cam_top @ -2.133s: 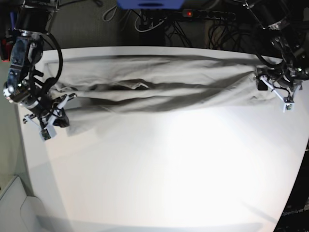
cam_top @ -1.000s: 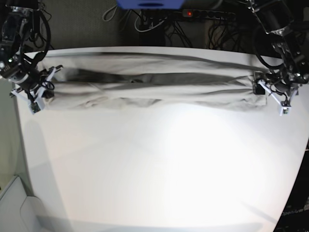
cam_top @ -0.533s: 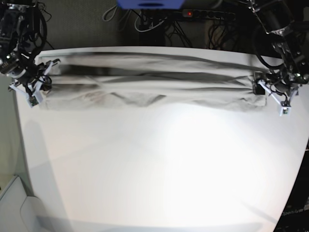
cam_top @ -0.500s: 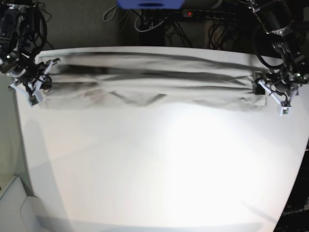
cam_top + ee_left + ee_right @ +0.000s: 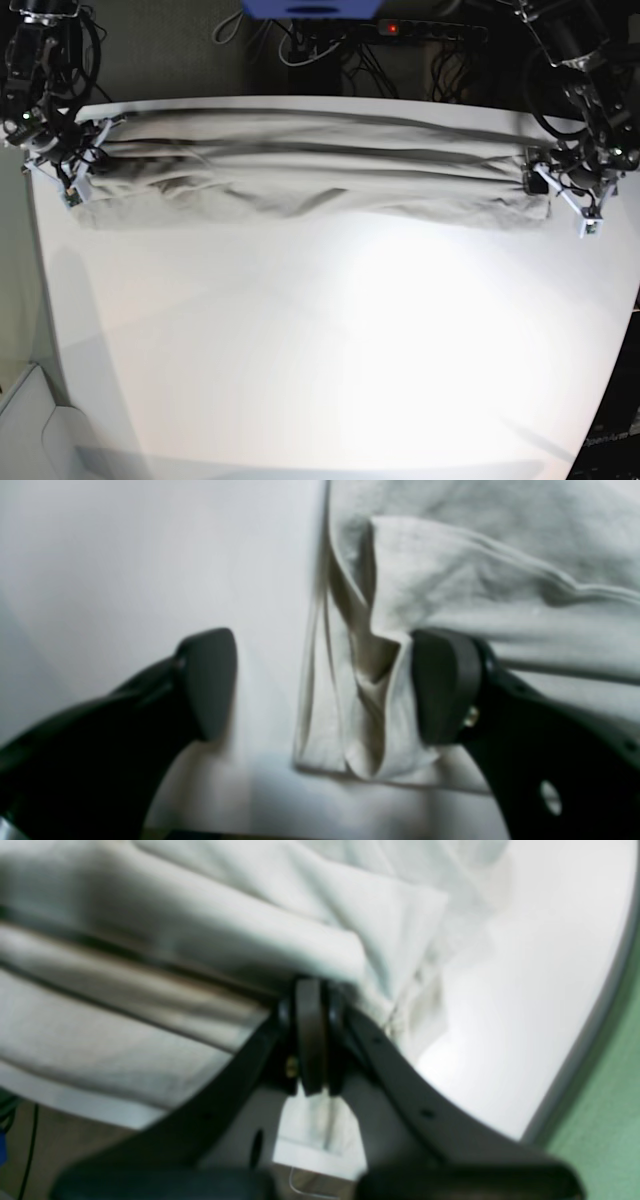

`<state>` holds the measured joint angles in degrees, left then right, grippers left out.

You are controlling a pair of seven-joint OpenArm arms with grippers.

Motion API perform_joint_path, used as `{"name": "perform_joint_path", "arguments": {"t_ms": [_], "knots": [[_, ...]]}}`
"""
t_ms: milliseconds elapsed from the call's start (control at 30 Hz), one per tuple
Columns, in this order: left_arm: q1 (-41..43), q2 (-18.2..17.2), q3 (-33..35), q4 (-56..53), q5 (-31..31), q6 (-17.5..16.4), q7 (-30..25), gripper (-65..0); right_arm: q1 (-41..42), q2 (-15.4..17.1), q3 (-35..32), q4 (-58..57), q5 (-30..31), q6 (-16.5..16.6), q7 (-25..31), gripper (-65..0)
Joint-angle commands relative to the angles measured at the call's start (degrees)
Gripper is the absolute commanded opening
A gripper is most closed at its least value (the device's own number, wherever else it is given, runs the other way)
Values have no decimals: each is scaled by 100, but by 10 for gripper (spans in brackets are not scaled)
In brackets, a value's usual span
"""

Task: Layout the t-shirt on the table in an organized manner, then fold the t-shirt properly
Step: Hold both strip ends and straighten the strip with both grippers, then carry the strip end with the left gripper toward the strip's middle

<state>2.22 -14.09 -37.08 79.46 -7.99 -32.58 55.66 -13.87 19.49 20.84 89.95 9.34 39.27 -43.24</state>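
The t-shirt (image 5: 300, 175) is stretched in a long, creased band across the far part of the white desk (image 5: 330, 350), from the one side edge to the other. The right hand (image 5: 311, 1040) is closed on a gathered fold of the t-shirt at the band's end, near the rounded desk edge. The left hand (image 5: 320, 685) is held with its fingers (image 5: 442, 685) spread wide; one finger is above the folded hem, which lies flat on the desk.
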Motion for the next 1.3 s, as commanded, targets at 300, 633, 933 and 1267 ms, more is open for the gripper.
{"name": "perform_joint_path", "arguments": {"t_ms": [300,633,933,1267], "knots": [[29,-143,-6,261,144,-35,223,-123,-7,95,74,126,-77,73,-23,-408],[20,-108,-15,682,144,-35,223,-46,-15,69,57,187,-77,73,-23,-363],[20,94,-24,682,144,-35,170,-5,11,60,83,187,-77,73,-23,-363],[-6,297,-6,173,135,-35,-58,-6,20,-10,57,187,-86,73,-23,-363]]}}
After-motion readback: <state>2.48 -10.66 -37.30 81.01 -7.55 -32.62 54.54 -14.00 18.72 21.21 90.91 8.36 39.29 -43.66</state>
